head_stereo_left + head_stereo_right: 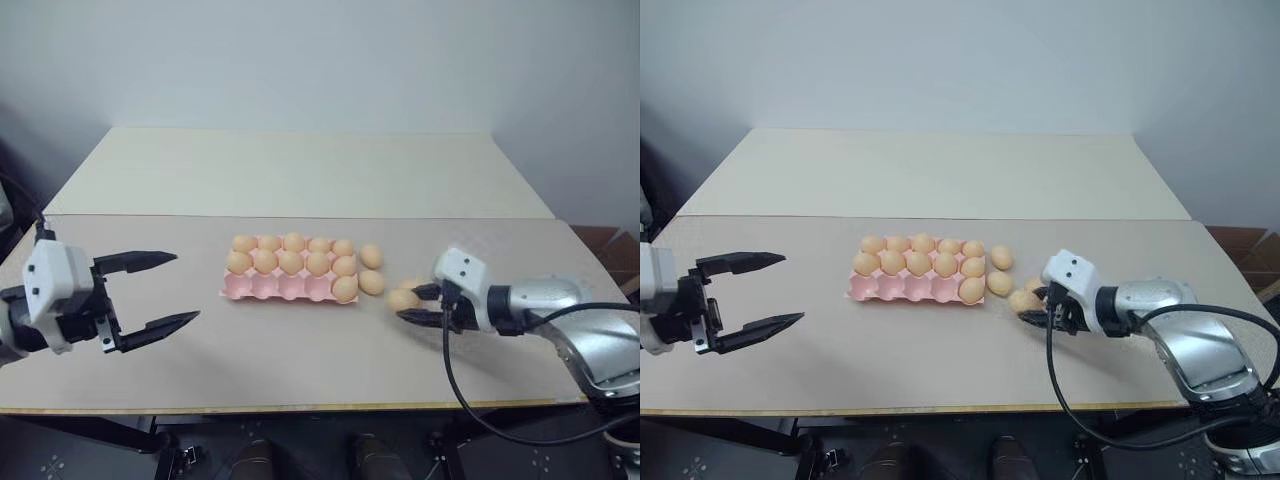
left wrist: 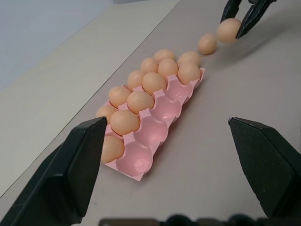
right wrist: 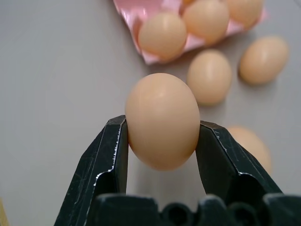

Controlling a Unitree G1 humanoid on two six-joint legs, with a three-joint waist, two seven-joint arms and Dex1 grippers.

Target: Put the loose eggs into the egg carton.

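Egg point(image 3: 162, 120) pinched between right gripper's point(image 1: 417, 303) fingers beside pink egg carton point(image 1: 262, 288).

One egg carton point(image 1: 262, 290), three rows of five cups, fifteen cups in all. Eleven cups are filled: five eggs point(image 1: 294, 241) in the 12 o'clock row, five in the middle row, one at the 3 o'clock end of the 6 o'clock row. Four cups point(image 2: 141, 160) are bare, all in that 6 o'clock row. Four eggs are outside the carton: three loose eggs point(image 1: 371, 282) on the desk point(image 1: 300, 370) off its 3 o'clock end, and one held egg point(image 3: 162, 120) pinched in the right claw point(image 1: 418, 302). Fifteen eggs altogether. Two claws counting the left claw point(image 1: 186, 287), each with two black fingers.
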